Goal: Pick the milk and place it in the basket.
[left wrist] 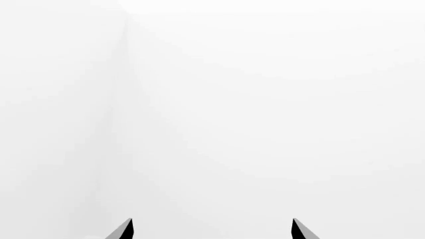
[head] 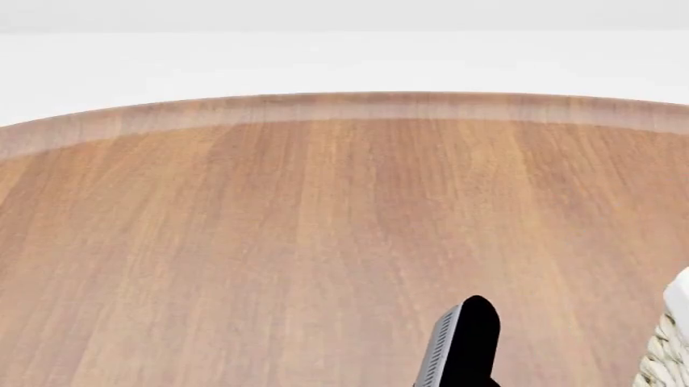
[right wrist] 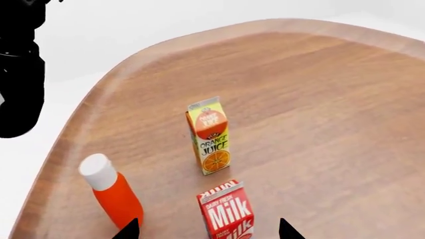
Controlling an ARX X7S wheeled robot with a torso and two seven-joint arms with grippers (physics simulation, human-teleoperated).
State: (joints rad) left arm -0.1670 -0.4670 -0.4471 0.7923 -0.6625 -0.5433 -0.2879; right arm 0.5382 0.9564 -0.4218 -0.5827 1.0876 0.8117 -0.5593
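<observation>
The milk [right wrist: 226, 211] is a small gable-top carton with a red upper part, white "Milk" lettering across its face and "Dairy Fresh" in small print above it; its base is cut off by the edge of the right wrist view. It stands upright on the wooden bench [right wrist: 319, 114].

The right gripper [right wrist: 208, 230] has its fingers spread apart, only the two dark tips [right wrist: 130, 230] showing. The milk stands between those tips, ahead of them, touching neither, a little nearer the one away from the bottle. Just beyond the milk, farther from the fingers, stands the orange juice carton [right wrist: 209, 135], upright. An orange bottle with a white cap [right wrist: 111, 191] stands just ahead of one fingertip, beside the milk and apart from it.

The left gripper [left wrist: 212, 230] also has its fingers parted, two dark tips [left wrist: 123, 230] with blank white between them and nothing held.

In the head view a dark arm part [head: 465, 347] rises over the bench, and a corner of the woven basket [head: 670, 355] shows at the right edge, well apart from it.
</observation>
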